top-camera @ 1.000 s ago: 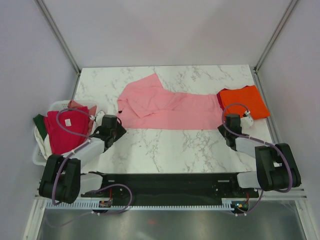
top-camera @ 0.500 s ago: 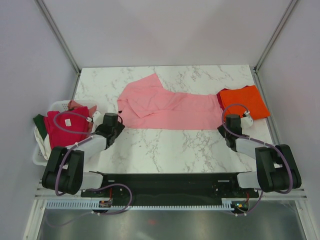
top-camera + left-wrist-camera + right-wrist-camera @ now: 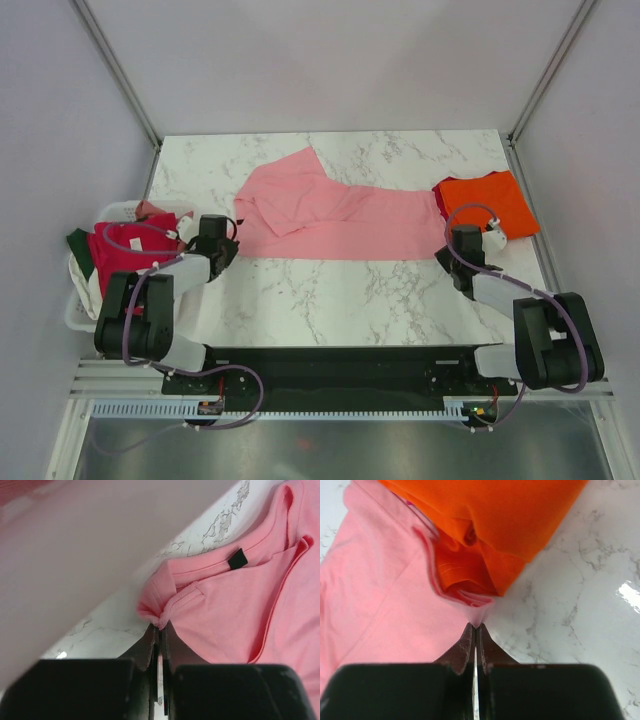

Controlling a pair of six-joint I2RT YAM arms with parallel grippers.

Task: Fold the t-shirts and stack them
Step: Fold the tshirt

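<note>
The left gripper (image 3: 159, 631) has its jaws closed on a small bunched fold of the pink t-shirt (image 3: 330, 215), at the edge beside the neck opening. From this pinch the pink cloth spreads ahead of the jaws and to their right. A black tag (image 3: 238, 558) sits on the collar, ahead and to the right of the tips. To the left of the jaws there is bare marble table (image 3: 330, 290).

The right gripper (image 3: 476, 626) is also shut, and its tips nip a thin fold of the same pink t-shirt at its other end. The rest of the pink cloth lies flat to the left of these jaws. Just ahead of the tips lies the folded orange t-shirt (image 3: 520, 510), touching the pink edge and partly covering it. To the right of the jaws is bare marble.

So the pink t-shirt lies stretched on the table between the two pinches. Left of the left jaws stands a white basket (image 3: 75, 312) with a crimson t-shirt (image 3: 120, 258) in it
</note>
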